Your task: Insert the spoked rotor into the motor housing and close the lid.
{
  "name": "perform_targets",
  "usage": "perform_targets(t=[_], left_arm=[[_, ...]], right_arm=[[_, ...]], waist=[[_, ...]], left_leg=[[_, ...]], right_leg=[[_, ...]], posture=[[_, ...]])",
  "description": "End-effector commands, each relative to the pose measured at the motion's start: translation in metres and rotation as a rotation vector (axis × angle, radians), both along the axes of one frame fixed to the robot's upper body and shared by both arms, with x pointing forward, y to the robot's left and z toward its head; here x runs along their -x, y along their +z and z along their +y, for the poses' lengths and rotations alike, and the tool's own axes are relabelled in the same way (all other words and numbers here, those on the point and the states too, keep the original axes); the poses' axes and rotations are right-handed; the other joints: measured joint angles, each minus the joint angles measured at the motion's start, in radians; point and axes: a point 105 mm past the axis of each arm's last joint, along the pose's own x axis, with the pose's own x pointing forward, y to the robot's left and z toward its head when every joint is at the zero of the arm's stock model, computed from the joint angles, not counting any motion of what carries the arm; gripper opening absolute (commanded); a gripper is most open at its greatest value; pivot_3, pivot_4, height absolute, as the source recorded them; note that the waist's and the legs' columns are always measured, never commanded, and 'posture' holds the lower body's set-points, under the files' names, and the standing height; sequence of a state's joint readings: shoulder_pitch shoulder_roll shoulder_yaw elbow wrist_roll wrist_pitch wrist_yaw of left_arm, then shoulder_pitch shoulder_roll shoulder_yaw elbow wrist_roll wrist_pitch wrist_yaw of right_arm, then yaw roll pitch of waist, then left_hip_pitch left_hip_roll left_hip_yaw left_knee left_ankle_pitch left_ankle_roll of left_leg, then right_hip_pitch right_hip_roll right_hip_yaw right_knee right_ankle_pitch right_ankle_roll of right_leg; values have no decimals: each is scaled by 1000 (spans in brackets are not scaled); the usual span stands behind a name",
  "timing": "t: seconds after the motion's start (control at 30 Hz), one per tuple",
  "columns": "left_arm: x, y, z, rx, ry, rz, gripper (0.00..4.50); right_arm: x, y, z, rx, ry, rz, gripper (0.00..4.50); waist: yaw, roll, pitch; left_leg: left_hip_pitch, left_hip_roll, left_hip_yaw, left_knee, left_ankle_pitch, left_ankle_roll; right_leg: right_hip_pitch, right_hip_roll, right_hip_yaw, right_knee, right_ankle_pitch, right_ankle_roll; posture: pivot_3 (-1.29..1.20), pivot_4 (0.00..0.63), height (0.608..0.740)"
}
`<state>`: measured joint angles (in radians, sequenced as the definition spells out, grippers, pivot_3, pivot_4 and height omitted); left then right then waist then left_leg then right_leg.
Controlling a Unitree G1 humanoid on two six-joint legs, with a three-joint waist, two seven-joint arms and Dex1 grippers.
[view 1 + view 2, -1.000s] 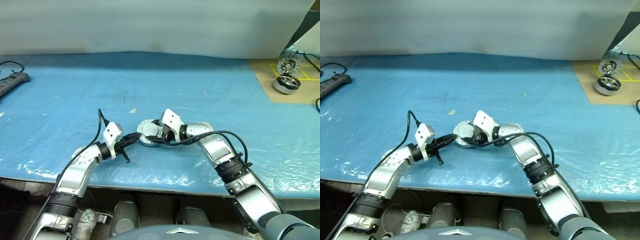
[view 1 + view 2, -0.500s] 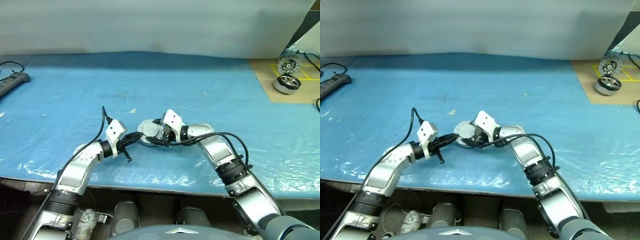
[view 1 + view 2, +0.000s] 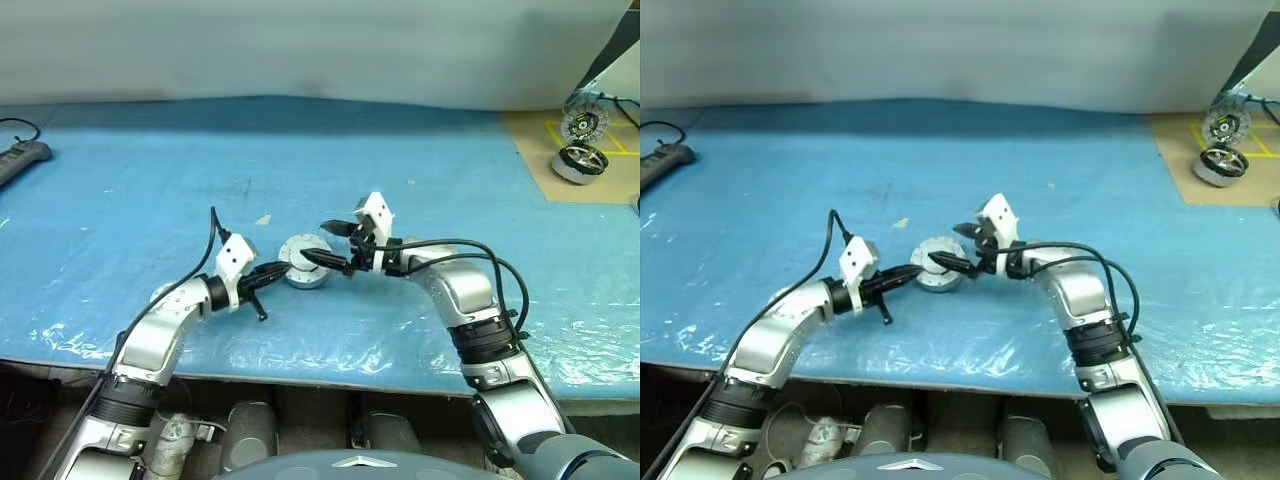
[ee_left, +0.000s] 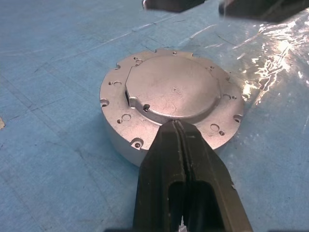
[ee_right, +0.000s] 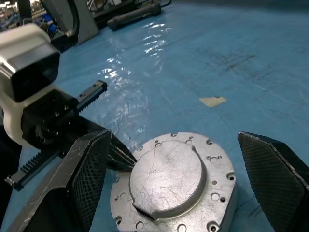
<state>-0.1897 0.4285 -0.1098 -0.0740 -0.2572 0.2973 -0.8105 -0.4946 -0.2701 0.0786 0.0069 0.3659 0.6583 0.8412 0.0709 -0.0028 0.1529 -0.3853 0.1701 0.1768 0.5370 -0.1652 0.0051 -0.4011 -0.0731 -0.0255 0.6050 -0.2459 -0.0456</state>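
The motor housing (image 3: 303, 272) sits on the blue sheet as a squat silver-grey round. Its lid (image 4: 174, 89) lies flat on top, smooth grey face up. The spoked rotor is hidden from view. My left gripper (image 3: 281, 270) is shut with nothing in it, its tips at the housing's near left rim (image 4: 177, 126). My right gripper (image 3: 318, 243) hangs open just above and to the right of the housing. One of its fingers (image 5: 91, 169) stands on each side of the lid without touching it.
A blue plastic sheet (image 3: 120, 220) covers the table, with its front edge close to me. On a brown board at the far right stands another round motor unit (image 3: 578, 163) with an upright disc (image 3: 583, 125). A power strip (image 3: 18, 158) lies at the far left.
My right gripper has lifted off the housing, drawn back to the right, rolled and spread its fingers wide. The lid now shows flat on the housing. The left gripper has stayed put.
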Motion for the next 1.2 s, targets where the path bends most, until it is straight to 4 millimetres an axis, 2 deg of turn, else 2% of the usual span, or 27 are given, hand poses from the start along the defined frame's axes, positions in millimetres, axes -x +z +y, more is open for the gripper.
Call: perform_targets(t=[0.03,0.13,0.2,0.27,0.4,0.5,0.67,0.97,1.07,1.2], left_arm=[[4,-4,-1,-15,-2,19,0],[4,-6,-1,-18,-3,24,0],[4,-7,-1,-18,-1,26,0],[3,-6,-1,-14,2,17,0],[-21,-1,8,0,12,17,0],[-24,-2,11,2,-2,21,0],[-25,-9,15,-7,-13,25,0],[-29,-13,17,-14,-15,18,0],[-29,-13,18,-15,-11,17,0],[-29,-14,19,-19,-12,20,0]], right_arm=[[-2,-2,-32,-57,-110,85,4438],[5,-28,-53,-89,-173,267,4438],[17,-43,-58,-103,-173,365,4438],[26,-48,-53,-139,-153,427,4438],[38,-51,-34,-175,-100,491,4438],[32,-56,-26,-228,-119,558,4438],[25,-72,-14,-222,-143,634,4438],[5,-67,1,-243,-171,596,4438],[7,-67,3,-245,-169,581,3832],[11,-64,5,-279,-148,581,2453]], waist=[[1,-1,0],[0,-1,1],[0,-1,1],[-3,-1,1],[0,-1,1],[-2,-1,1],[-2,-1,1],[-2,-1,1],[-1,-1,1],[-2,-1,1]], left_leg=[[0,0,0,0,0,0],[0,0,0,0,0,0],[1,0,0,0,0,0],[1,0,0,0,0,0],[5,1,0,0,0,0],[5,0,0,1,0,0],[5,0,0,0,2,-3],[9,1,0,0,1,-3],[8,0,0,0,2,-3],[7,0,0,0,2,-3]], right_leg=[[0,0,0,0,0,0],[1,0,0,0,0,0],[1,0,0,0,0,0],[1,0,0,0,0,0],[3,0,-1,1,0,0],[4,0,0,1,0,0],[4,0,-1,1,0,0],[7,0,0,1,0,0],[7,0,0,1,0,0],[5,0,0,1,0,0]], posture=[[0,150,740],[0,150,740],[0,150,740],[0,150,740],[0,150,740],[0,150,740],[0,150,740],[0,150,740],[0,150,740],[0,150,740]])
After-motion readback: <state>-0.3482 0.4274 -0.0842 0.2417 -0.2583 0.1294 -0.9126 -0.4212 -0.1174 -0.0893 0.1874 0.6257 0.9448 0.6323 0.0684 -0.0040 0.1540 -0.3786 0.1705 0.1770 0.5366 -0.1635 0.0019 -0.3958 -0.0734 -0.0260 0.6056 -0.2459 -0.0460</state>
